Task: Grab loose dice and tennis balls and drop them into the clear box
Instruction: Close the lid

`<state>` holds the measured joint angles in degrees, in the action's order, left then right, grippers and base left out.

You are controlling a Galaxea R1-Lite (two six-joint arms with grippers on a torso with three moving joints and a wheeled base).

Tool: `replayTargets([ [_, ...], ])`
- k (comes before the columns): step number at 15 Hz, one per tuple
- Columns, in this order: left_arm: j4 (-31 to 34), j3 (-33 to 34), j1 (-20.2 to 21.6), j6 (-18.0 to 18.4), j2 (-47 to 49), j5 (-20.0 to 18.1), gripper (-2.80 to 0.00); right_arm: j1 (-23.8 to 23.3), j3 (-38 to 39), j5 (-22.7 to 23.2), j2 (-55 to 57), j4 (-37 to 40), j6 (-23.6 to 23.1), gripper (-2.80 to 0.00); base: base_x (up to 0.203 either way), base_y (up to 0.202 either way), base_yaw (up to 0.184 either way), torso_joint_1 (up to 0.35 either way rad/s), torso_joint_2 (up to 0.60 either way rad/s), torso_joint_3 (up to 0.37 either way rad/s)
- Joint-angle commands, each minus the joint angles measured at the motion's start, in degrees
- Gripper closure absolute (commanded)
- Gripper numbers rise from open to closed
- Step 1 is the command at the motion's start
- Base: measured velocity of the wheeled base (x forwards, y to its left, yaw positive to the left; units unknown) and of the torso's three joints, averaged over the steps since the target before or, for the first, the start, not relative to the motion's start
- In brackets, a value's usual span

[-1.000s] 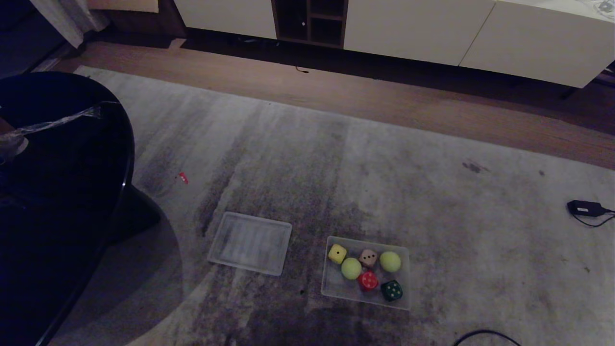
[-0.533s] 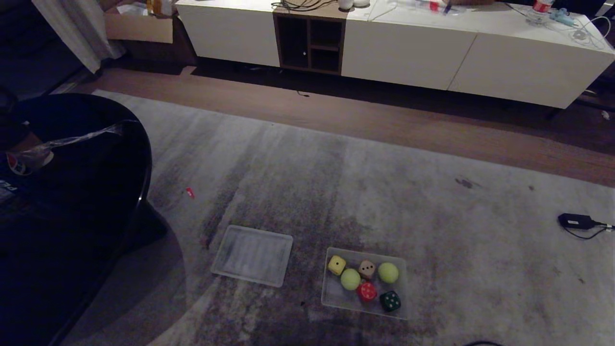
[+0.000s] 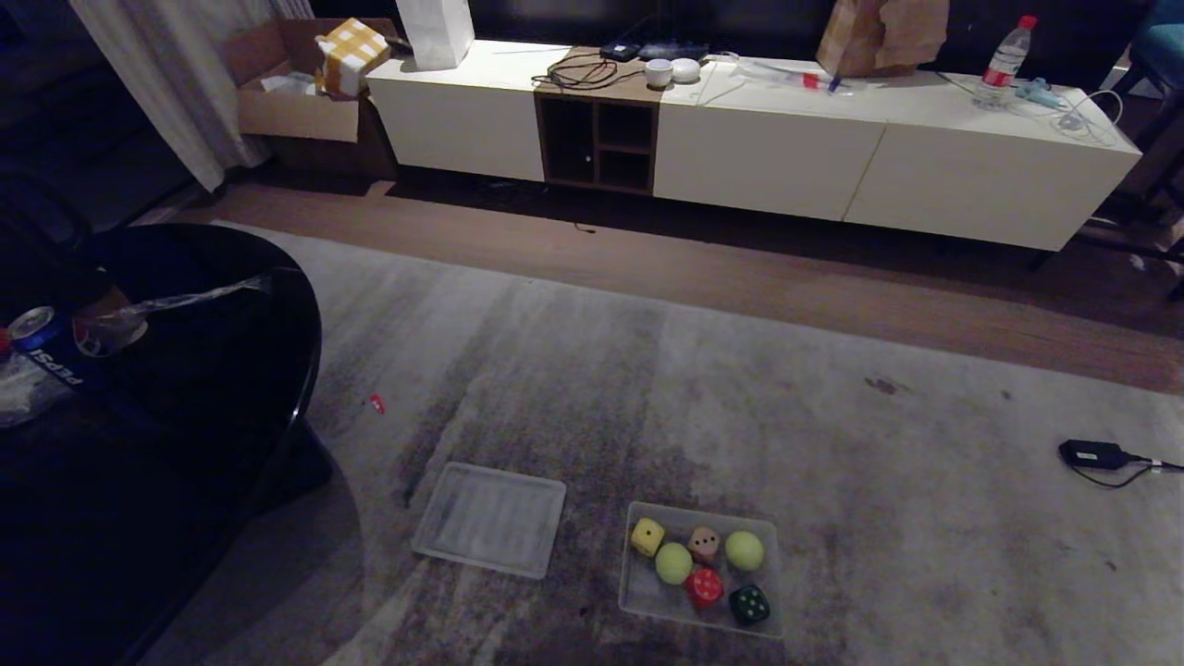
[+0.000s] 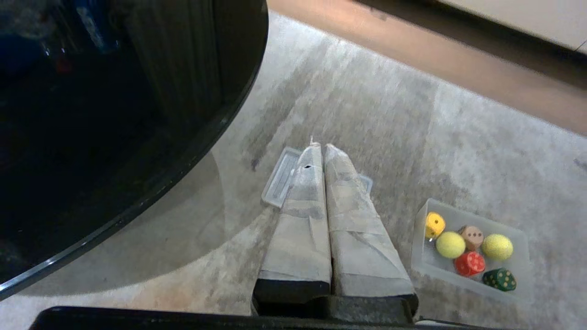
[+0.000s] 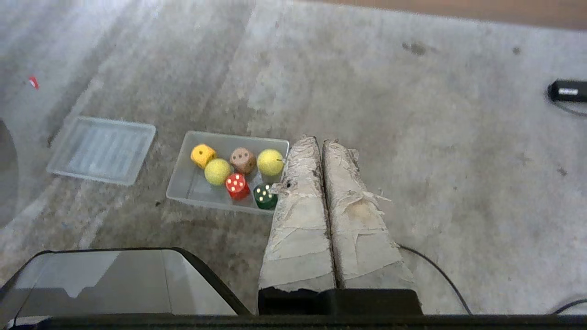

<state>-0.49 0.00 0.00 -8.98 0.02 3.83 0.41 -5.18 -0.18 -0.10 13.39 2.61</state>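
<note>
Over the last second, only a shift of the whole head view, downward, with more of the white cabinet (image 3: pixel 758 157) showing: a move of the camera, not of the things. Nothing displaced on the rug (image 3: pixel 832 416).

Left gripper (image 4: pixel 322 147) and right gripper (image 5: pixel 319 141) both pressed together, holding nothing, hanging well above the floor.

Below and between the two grippers, the clear box (image 3: pixel 638 592), nearer to the right one. Inside it all four dice (image 3: pixel 704 586) and both tennis balls (image 3: pixel 673 562); no loose piece seen outside. So, probably, task finished and robot straightening up.

Under the left gripper's tips, the flat lid (image 3: pixel 490 518). Further out on its left side, the curved edge of the black table (image 3: pixel 277 305), the closest obstacle. Right of the right gripper, open rug up to the black adapter (image 3: pixel 1091 453); a thin cable (image 5: pixel 431 270) near its base.
</note>
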Motion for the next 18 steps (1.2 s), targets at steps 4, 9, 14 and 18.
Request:
replayTargets([
  [4,0.0,0.0,0.0,-0.1,0.1,0.0,0.0,0.0,0.0,0.0,0.1,0.1,0.0,0.0,0.0,0.0,0.0,0.002,-0.01,0.198],
  [9,0.0,0.0,0.0,-0.1,0.1,0.0,0.0,0.0,0.0,0.0,0.1,0.1,0.0,0.0,0.0,0.0,0.0,0.005,0.0,0.199],
  [14,0.0,0.0,0.0,-0.1,0.0,0.0,0.0,0.0,0.0,0.0,0.1,0.1,0.0,0.0,0.0,0.0,0.0,0.005,0.0,0.207],
  [18,0.0,0.0,0.0,0.0,0.0,0.0,0.0,0.0,0.0,0.0,0.1,0.1,-0.1,0.0,0.0,0.0,0.0,0.0,0.0,0.204],
])
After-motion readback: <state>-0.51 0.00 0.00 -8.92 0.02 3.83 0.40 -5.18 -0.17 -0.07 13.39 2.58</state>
